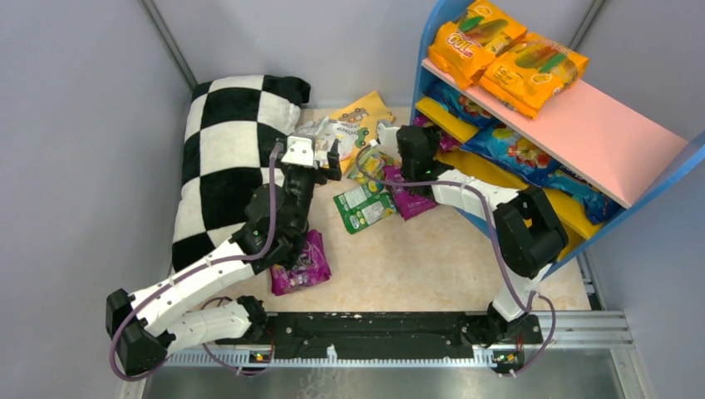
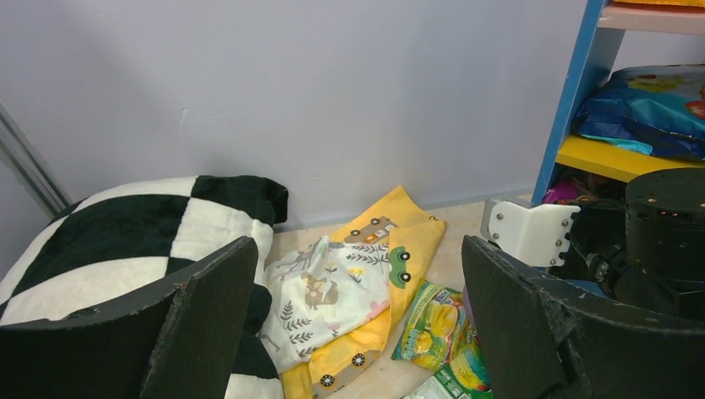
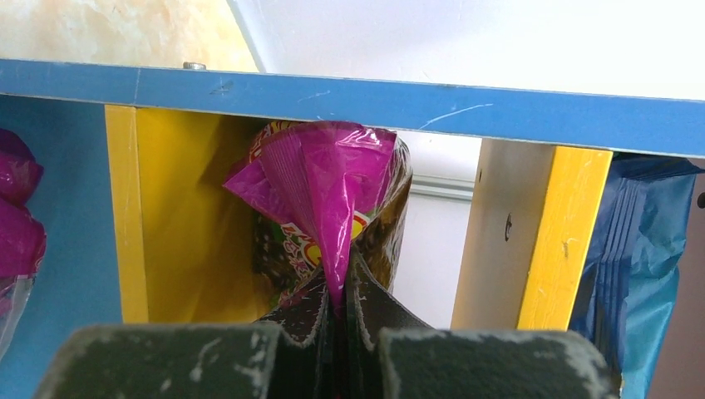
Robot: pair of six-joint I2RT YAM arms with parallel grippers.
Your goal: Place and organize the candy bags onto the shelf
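Lettering unreadable on purple candy bag [image 3: 320, 191] pinched by right gripper [image 3: 339, 309] at shelf [image 3: 416, 104]; left gripper [image 2: 357, 270] spread.

The purple candy bag [image 3: 320, 191] vanishes between the jaws; another purple bag [image 3: 17, 224] is cropped at left.

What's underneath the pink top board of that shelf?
Blue candy bags lie on the yellow board beneath the pink top board, only their front parts showing. The right gripper holds a purple candy bag by the shelf's frame. Anything farther back is covered.
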